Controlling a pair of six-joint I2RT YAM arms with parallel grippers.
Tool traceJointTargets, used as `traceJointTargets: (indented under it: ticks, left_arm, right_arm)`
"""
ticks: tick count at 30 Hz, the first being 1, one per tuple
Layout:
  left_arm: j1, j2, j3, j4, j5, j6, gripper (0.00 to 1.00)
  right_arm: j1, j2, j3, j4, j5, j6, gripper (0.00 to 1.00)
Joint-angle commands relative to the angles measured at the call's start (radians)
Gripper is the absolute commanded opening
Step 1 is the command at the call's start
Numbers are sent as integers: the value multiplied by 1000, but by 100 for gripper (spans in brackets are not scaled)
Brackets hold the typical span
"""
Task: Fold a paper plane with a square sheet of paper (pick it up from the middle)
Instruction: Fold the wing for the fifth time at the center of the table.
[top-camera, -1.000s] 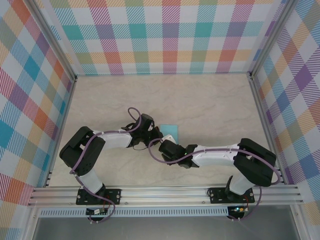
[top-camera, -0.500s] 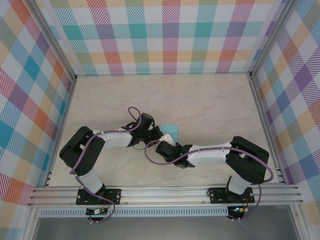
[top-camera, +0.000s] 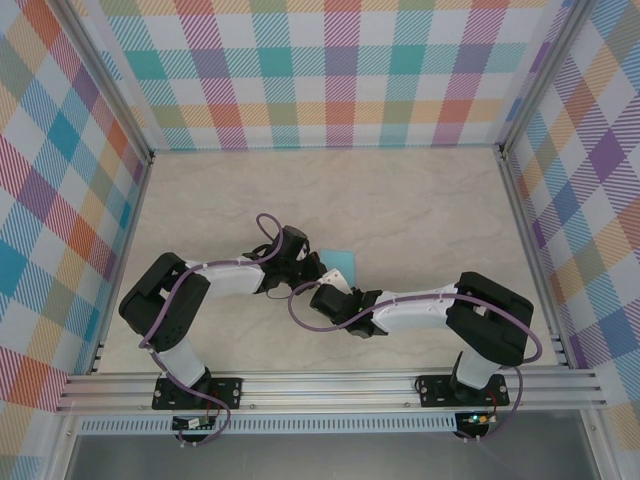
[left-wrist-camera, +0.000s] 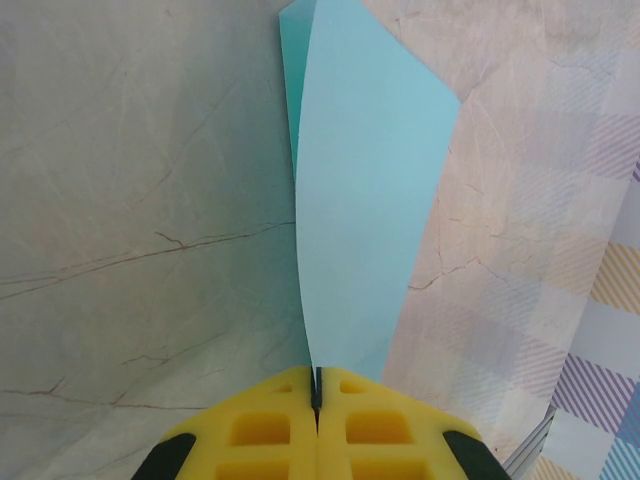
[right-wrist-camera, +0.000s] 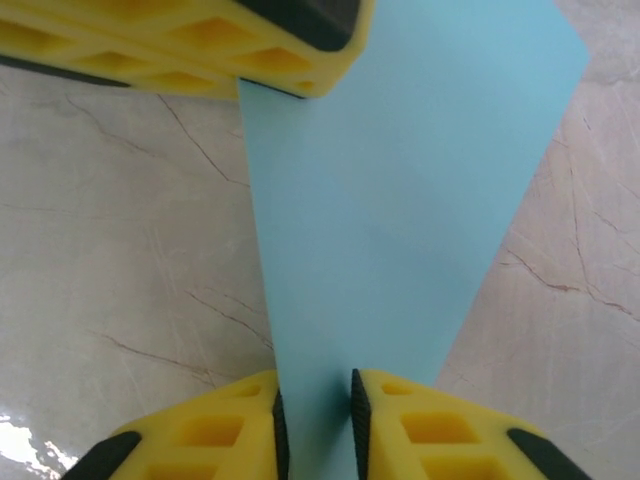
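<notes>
The square sheet of paper (top-camera: 341, 262) is light turquoise and lies mid-table, partly lifted. My left gripper (left-wrist-camera: 316, 385) is shut on one edge of the sheet (left-wrist-camera: 370, 180), which stands up and runs away from the yellow fingers (left-wrist-camera: 260, 430). From the near side, my right gripper (right-wrist-camera: 313, 415) is open. Its jaws stand a little apart on either side of the sheet (right-wrist-camera: 400, 190), whose near edge runs into the gap. The left gripper's yellow fingers (right-wrist-camera: 200, 45) pinch the sheet's far left corner in the right wrist view. Both grippers, left (top-camera: 312, 268) and right (top-camera: 333, 291), meet at the paper.
The beige marble-patterned tabletop (top-camera: 400, 200) is ringed by plaid walls (top-camera: 330, 70). An aluminium rail (top-camera: 330, 385) runs along the near edge by the arm bases. Purple cables (top-camera: 265, 225) loop over both arms.
My right arm has reached a little further left, bringing its jaws around the paper's near edge. My left gripper keeps its hold and has barely moved.
</notes>
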Motion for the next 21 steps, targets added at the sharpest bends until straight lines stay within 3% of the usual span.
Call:
traceJointTargets:
  ticks: [1,6,13,18,21]
  left_arm:
    - [-5,-16,17,-30,4,5,2]
    - [-2,-28,16,-51,-7,9,7]
    - [26,-91,9,-116,-63,14,35]
    - [71,-170,-16,-176,-114,21,49]
    - [97,-218,-36,-204,-140,27,52]
  right_arm:
    - [7,-11,8,-7,30,17,19]
    - [7,-13,5,-6,30,25,10]
    - [-14,-59,-37,69,-47,41,6]
    - [-53,-85,-73,136,-170,57,6]
    - [-79,-102,-97,170,-237,75,6]
